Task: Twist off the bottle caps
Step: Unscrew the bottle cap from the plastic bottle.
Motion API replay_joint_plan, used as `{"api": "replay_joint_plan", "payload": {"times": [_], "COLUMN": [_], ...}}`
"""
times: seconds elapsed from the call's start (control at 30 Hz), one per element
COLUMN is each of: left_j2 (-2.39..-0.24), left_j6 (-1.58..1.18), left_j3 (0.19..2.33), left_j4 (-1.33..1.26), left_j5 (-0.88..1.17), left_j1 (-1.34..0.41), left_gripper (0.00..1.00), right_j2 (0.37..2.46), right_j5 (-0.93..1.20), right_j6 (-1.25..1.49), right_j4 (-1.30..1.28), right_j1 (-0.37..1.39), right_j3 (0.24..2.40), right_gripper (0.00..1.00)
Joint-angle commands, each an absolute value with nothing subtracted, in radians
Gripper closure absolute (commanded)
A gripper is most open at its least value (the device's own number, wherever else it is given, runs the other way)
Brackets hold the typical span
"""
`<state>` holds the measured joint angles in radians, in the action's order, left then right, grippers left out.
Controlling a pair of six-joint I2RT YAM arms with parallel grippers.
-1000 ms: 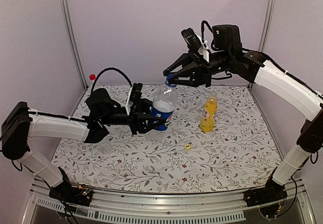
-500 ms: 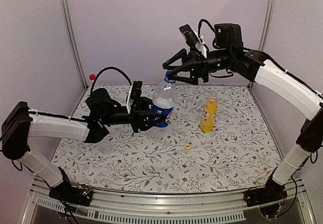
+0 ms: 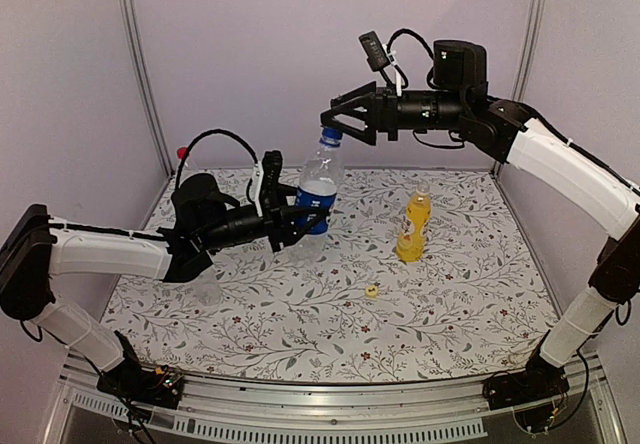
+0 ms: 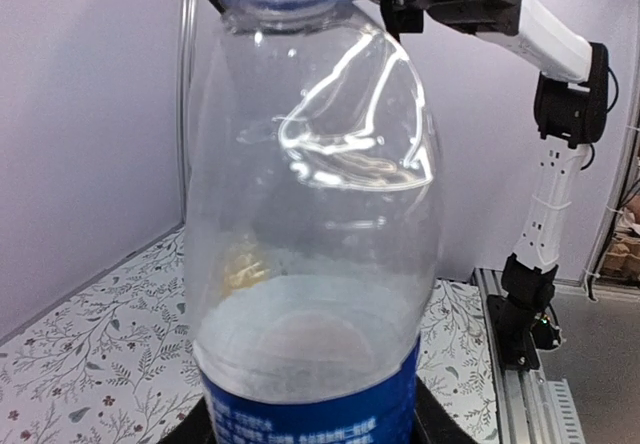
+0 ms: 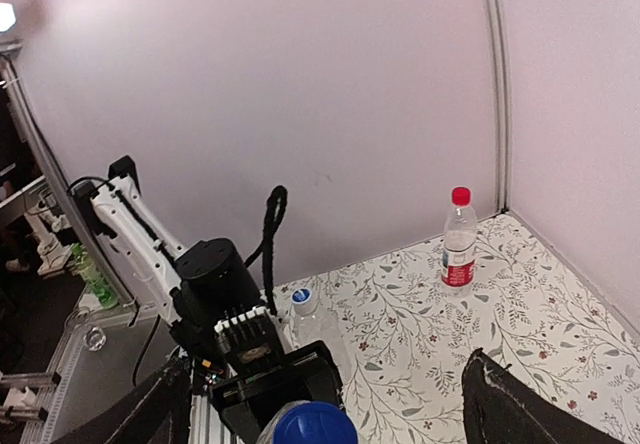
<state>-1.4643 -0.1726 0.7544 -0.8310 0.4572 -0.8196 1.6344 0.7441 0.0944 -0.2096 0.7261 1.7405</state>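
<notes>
Nearest you in the top view, a loose yellow cap lies on the table, and a plain bottle stands under the left arm. Your left gripper is clamped on the blue-label bottle, held tilted mid-table; that bottle nearly fills the left wrist view. The yellow bottle stands well apart to its right. Higher up, your right gripper hangs at the blue cap. Only its wrist view shows the fingers spread wide, clear of the cap on both sides. Farthest, a red-capped bottle stands in the back corner. The right wrist shows its whole body, the top view just its cap.
</notes>
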Motion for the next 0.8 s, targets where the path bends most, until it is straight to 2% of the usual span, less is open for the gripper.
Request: {"api": "replay_joint_plan", "payload": {"times": [0.0,0.33,0.6,0.77], "left_j2": [-1.431,-1.408,-1.404,-1.404], "left_j6": [-0.142,-0.11,-0.101,-0.097], "left_j3": [0.78,0.785,0.784,0.785], "left_j4": [-0.776,-0.73,-0.723,-0.718], "left_j5": [0.319,0.204,0.185,0.175], "left_j1": [-0.822,-0.842,-0.846,-0.847], "left_gripper": [0.58,0.57,0.57,0.57], "right_j2": [1.595,1.664,1.702,1.703], "right_j5": [0.407,0.322,0.359,0.38], "right_j6": [0.321,0.357,0.362,0.362], "right_j4": [-0.164,-0.224,-0.232,-0.223], "right_j1": [0.748,0.795,0.81,0.811], "right_j3": [1.728,1.776,1.778,1.775], "right_gripper": [0.08,0.13,0.24,0.37]}}
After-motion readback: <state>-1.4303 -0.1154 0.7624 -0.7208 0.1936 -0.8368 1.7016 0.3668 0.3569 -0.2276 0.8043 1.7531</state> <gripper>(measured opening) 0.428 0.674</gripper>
